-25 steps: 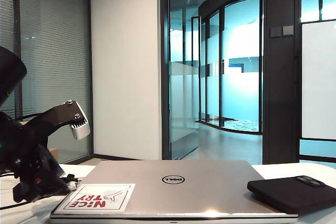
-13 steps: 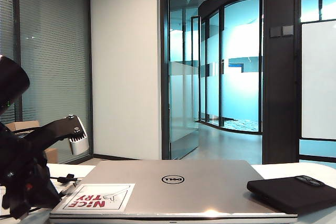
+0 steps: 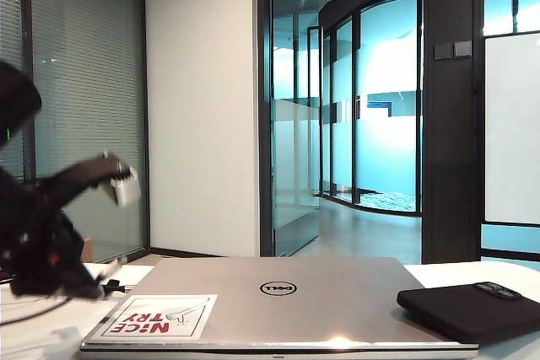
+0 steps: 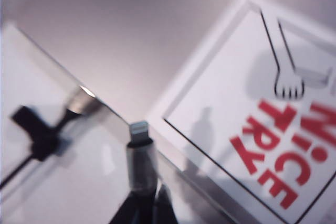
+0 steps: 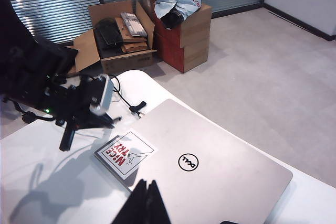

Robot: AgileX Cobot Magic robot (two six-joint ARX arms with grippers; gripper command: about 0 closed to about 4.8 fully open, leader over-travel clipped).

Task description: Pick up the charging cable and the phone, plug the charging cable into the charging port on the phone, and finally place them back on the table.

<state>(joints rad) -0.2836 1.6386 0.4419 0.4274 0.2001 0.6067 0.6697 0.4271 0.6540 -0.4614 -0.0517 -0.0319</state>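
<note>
Since the earlier frame, my left arm has stayed low at the table [image 3: 51, 335] at the left of the exterior view, and its pincer has closed on the cable plug. My left pincer [image 4: 144, 203] is clenched on the charging cable [image 4: 140, 163]: the two dark fingertips grip the silver collar just behind the plug, and the small silver-white tip stands clear beyond them. In the left wrist view the plug hangs over the corner of the silver laptop [image 4: 131, 35], close beside the red-and-white sticker [image 4: 262, 129]. A black tie on the cord shows blurred over the white tabletop on the far side of the laptop edge.

In the exterior view the left arm is motion-blurred, so its finger detail cannot be read there.

My right pincer [image 5: 144, 203] is clenched with nothing between its fingers. It hovers high up, well away from the sticker corner, and the right wrist view looks down on the left arm [image 5: 79, 106] working beside that corner.

The phone [image 3: 472, 309] lies flat at the right of the exterior view, resting partly on the right side of the laptop lid, well apart from both pincers.
</note>
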